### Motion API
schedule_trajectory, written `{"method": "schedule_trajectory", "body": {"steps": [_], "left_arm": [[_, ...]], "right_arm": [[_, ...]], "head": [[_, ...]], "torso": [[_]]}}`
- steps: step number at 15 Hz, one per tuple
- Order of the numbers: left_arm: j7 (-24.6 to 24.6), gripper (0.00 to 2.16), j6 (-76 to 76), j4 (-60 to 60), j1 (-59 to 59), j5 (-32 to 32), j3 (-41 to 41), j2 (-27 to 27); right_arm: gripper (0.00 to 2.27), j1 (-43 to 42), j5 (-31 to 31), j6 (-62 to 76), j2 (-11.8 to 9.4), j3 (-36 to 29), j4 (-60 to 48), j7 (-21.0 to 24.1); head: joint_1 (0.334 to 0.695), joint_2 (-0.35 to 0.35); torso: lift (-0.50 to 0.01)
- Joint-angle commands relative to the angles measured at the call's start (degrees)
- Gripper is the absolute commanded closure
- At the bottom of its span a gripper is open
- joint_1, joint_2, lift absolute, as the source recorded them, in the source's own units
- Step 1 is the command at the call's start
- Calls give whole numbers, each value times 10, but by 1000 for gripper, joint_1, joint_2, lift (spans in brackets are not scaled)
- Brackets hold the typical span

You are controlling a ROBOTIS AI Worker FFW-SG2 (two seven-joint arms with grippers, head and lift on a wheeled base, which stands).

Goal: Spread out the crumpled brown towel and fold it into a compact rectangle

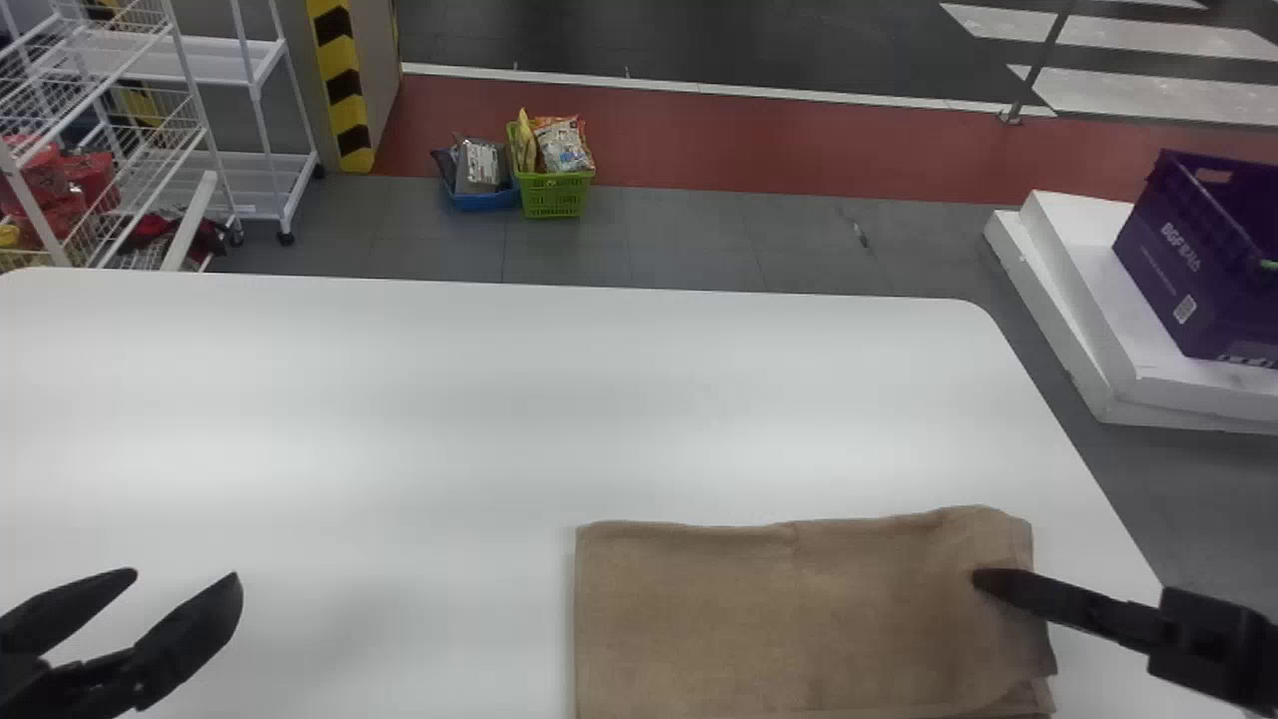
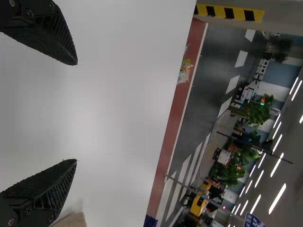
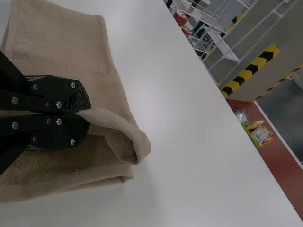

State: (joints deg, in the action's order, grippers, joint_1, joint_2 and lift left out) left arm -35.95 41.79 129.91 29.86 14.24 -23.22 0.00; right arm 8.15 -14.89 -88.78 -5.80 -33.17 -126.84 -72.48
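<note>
The brown towel (image 1: 799, 609) lies as a folded, roughly rectangular piece at the table's near right. My right gripper (image 1: 983, 579) is over its right end. In the right wrist view that gripper (image 3: 87, 113) is shut on a ridge of the towel (image 3: 61, 42), and the pinched cloth curls up beside it, with layered edges below. Off to the left of the towel, my left gripper (image 1: 185, 574) is parked above the bare table; the left wrist view has this gripper (image 2: 75, 112) with its fingers wide apart, and a bit of the towel (image 2: 71, 220) at the edge.
The white table (image 1: 399, 399) has its right edge close beyond the right gripper. On the floor past it stand a purple crate (image 1: 1198, 260) on white blocks (image 1: 1088, 300), a green basket (image 1: 554, 195), a blue basket (image 1: 484, 200) and a white wire rack (image 1: 270, 150).
</note>
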Motion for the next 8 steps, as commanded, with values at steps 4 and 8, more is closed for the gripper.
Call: {"method": "schedule_trajectory", "body": {"steps": [4,8], "left_arm": [[-1,76,0,1,2,0,-6,-1],[0,76,0,0,2,0,-6,-1]], "right_arm": [[1112,7,-10,-13,3,35,-30,-16],[1112,12,-14,-13,3,50,-30,-17]], "head": [[695,-81],[695,-49]], "torso": [[-127],[-127]]}}
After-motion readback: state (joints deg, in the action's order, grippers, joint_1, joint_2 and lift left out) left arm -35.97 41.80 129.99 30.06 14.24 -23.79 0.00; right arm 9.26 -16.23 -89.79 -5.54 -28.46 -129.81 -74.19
